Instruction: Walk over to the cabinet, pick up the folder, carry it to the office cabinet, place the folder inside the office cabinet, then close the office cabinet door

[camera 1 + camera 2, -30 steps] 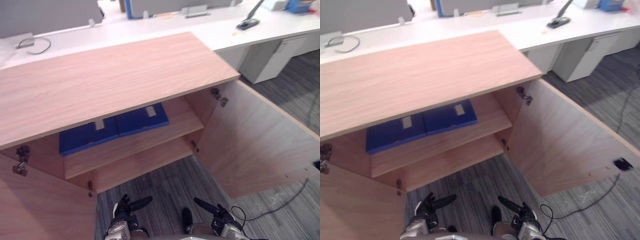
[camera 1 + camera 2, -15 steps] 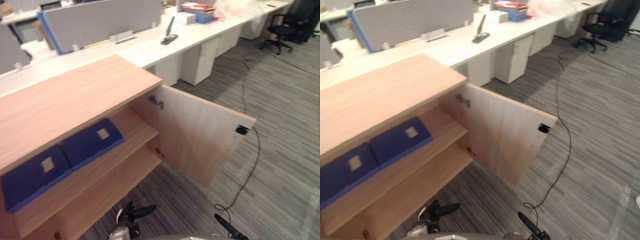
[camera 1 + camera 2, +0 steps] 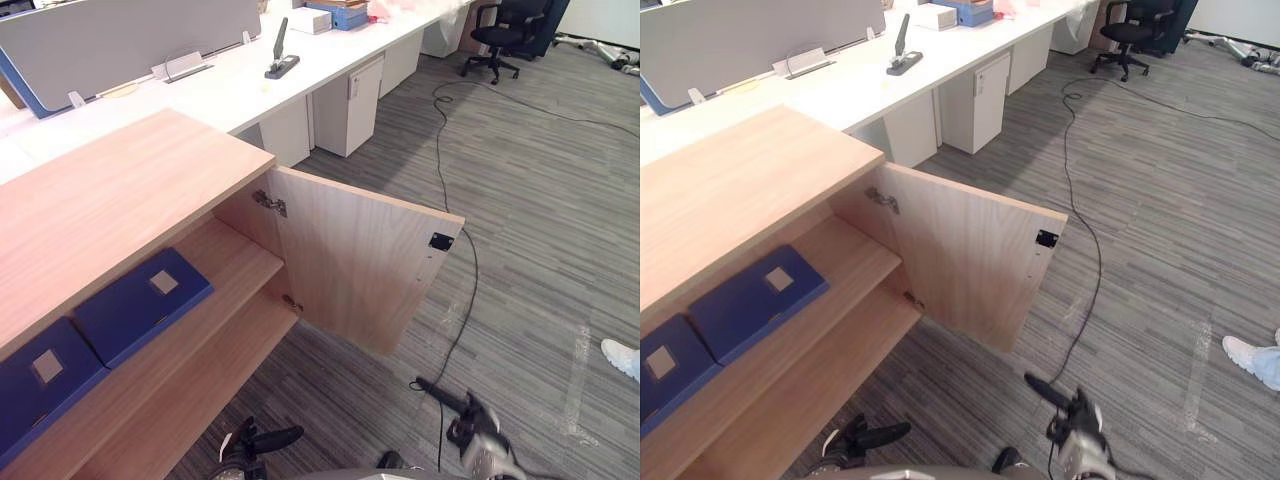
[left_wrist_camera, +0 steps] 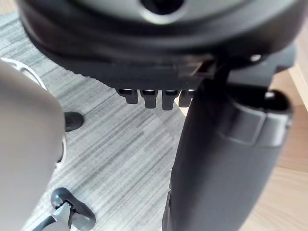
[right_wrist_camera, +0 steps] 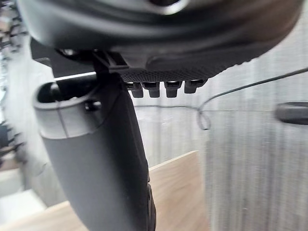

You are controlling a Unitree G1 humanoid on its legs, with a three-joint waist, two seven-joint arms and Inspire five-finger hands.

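Left hand (image 3: 252, 447) and right hand (image 3: 472, 428) relaxed, empty, blue folder (image 3: 140, 306) on cabinet shelf (image 3: 236, 264), well apart

The office cabinet (image 3: 120, 200) is seen with its door (image 3: 360, 260) swung wide open. On the cabinet's upper shelf (image 3: 240, 265), a blue folder (image 3: 145, 305) and a second folder (image 3: 35, 385) are laid flat, side by side. The left hand (image 3: 255, 445) and right hand (image 3: 470, 425) are held low before the cabinet, fingers extended, nothing grasped.

- Upper shelf (image 3: 243, 262) of the cabinet: one blue folder (image 3: 140, 305) lying flat, close to the front edge.
- Second blue folder (image 3: 35, 378) just beside it (square labels facing up).
- White desk (image 3: 215, 95) behind: black stapler (image 3: 281, 62) on top.
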